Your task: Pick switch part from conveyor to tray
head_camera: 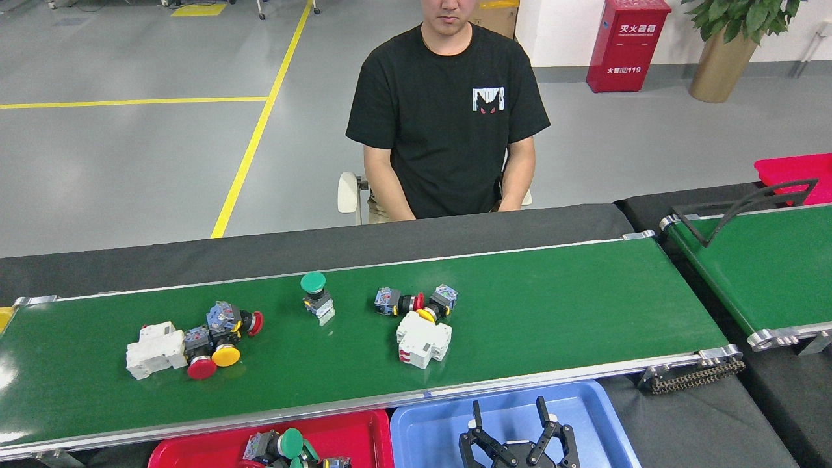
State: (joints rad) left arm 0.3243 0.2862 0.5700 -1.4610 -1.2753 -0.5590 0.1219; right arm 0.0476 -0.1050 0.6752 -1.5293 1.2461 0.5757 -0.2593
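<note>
The conveyor (552, 305) runs across the middle of the head view. Several switch parts lie on it. A green-capped push button (315, 294) stands upright near the centre. To its right, two small switches (416, 303) rest against a white breaker (424, 339). At the left, a second white breaker (155, 350) lies with red and yellow buttons (218, 348). The red tray (361, 434) at the bottom holds a few switch parts (283, 446). My right gripper (510, 421) is open and empty, low over the blue tray (432, 432). The left gripper is out of view.
A person in a black shirt (448, 123) sits behind the belt with hands down at the far edge. A shorter green belt with a black guide bar (747, 205) stands at the right, with a red bin (793, 170) behind it. Black cloth covers the table around the trays.
</note>
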